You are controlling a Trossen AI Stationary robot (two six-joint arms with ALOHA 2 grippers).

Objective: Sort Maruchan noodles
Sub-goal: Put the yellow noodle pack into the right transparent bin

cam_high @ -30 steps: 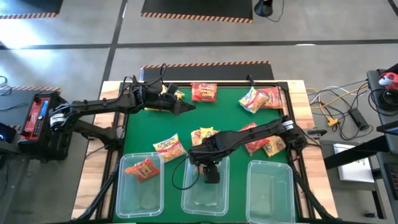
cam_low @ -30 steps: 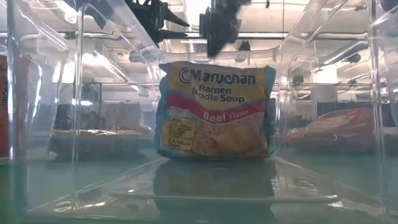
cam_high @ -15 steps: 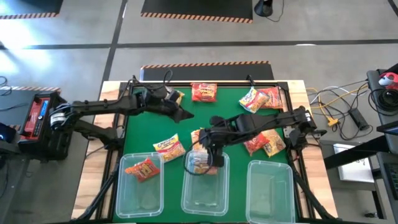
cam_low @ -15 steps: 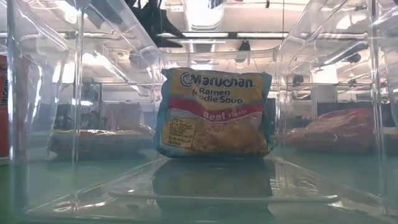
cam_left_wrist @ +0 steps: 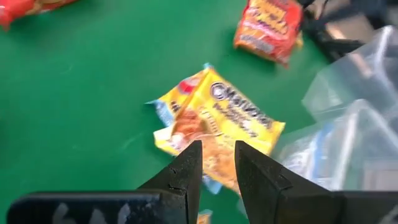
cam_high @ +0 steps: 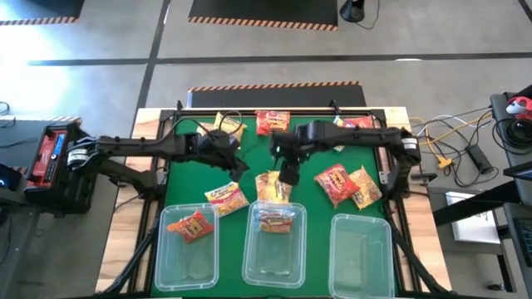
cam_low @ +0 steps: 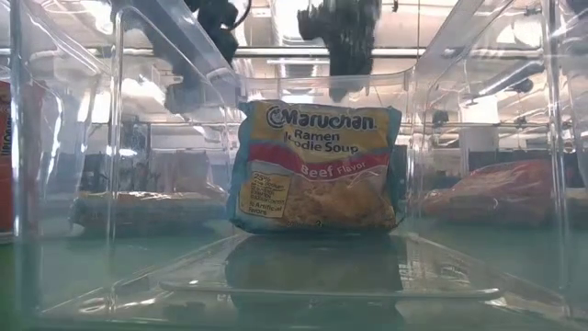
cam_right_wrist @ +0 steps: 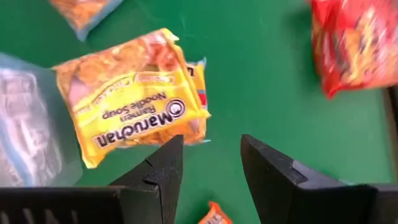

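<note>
High view: both grippers over green mat, frame centre.
Right gripper [cam_high: 288,175] part open, empty, above yellow packet [cam_high: 273,186]; left gripper [cam_high: 242,169] slightly parted, empty.

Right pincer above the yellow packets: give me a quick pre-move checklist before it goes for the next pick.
1. Right pincer empty and open: ok; nothing shows between its dark fingers.
2. Target in reach: ok; the yellow crinkly Maruchan packet lies on the green mat just ahead of those fingers.
3. Target lying alone: not ok; it overlaps a second packet beneath it.
4. Last drop settled: ok; the yellow beef-flavour packet sits inside the clear plastic middle tub.
5. Left pincer clear of the pick: not ok; it hovers close by, aimed at the same yellow pile.
6. Clear right-hand tub free: ok; it holds nothing.
</note>
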